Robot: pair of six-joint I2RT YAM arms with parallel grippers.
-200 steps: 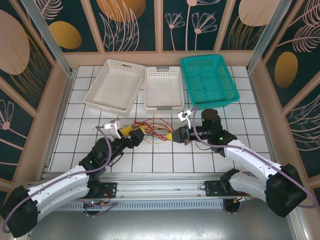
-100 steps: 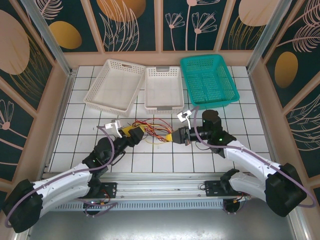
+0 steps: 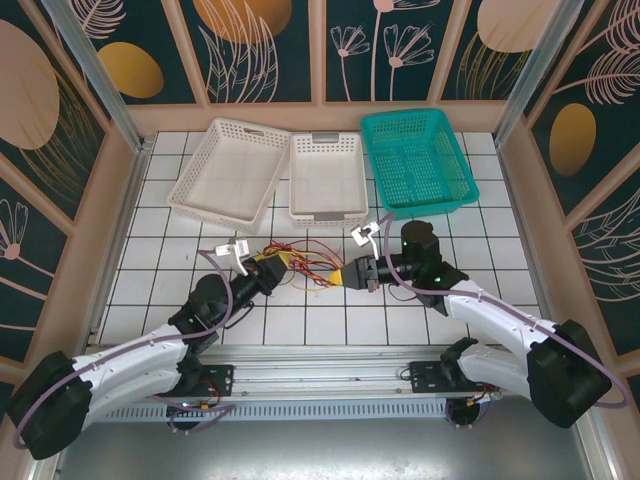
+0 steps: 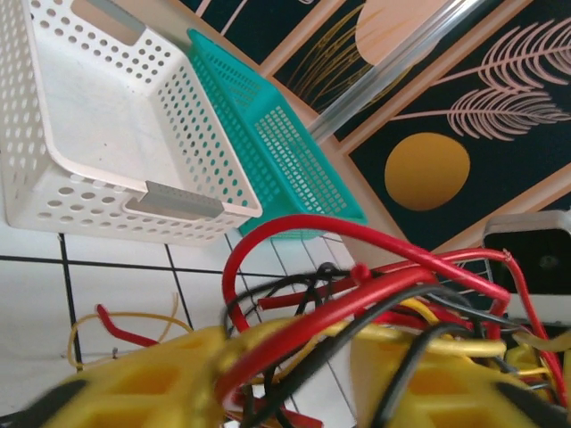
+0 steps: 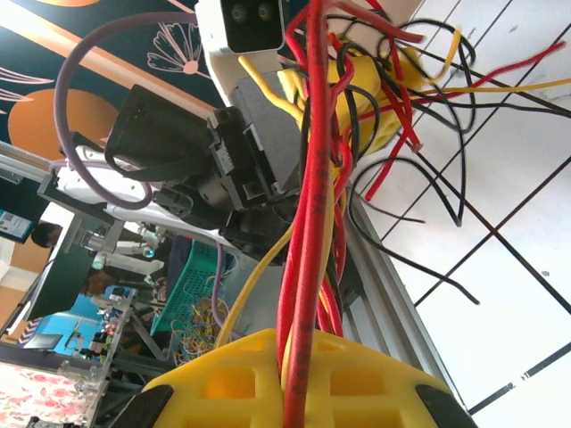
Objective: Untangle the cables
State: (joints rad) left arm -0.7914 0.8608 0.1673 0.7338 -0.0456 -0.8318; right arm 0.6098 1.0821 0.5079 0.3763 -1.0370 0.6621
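1. The thin red, black and yellow cables (image 3: 308, 262) hang as one knot well above the white tiled tabletop (image 3: 160, 230). They are strung between the two arms, just in front of the two white perforated plastic baskets (image 3: 232, 170) and the teal mesh basket (image 3: 415, 160).
2. The right fingers (image 5: 268, 379) are closed on a bunch of red and yellow strands, which rises straight out from between them in the right wrist view.
3. Red and black strands run through the gap between the left fingers (image 4: 134, 388). Whether they are actually pinched I cannot tell.
4. The step in hand, as I judge it, is getting a second hold at the far end of the knot so the two arms can draw it apart.
5. To do it well, the left side should clamp only a few strands. Ideally these are ones the right side does not also hold, or pulling will only tighten the knot.
6. The pull should be slow, straight apart and low over the tabletop, stopping as soon as any loop cinches.
7. The red loop (image 4: 303, 218) arching above the left fingers looks likely to snag on them, so it should be allowed to fall free first.
8. Wires this thin can slip from a grip, so check the hold before adding tension.
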